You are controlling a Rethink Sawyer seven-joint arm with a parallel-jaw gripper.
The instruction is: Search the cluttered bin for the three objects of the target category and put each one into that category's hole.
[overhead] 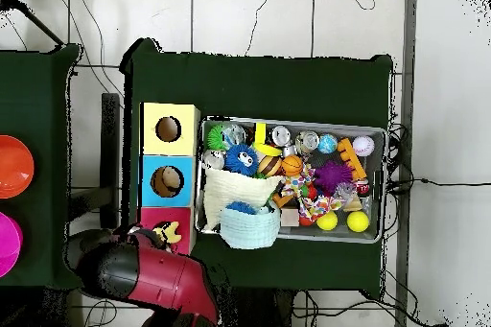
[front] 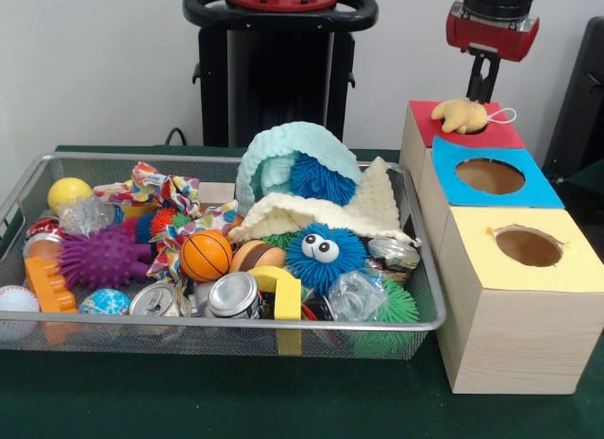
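The yellow plush lies over the red box's hole with the end effector just above — whether it grips, I cannot tell — and the toy could snag on the rim instead of dropping through.

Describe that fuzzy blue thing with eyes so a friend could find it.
Look in the wire bin, toward its front, just below the cream knitted cloth. The blue furry ball sits right of the small basketball; it alone has two big white googly eyes.
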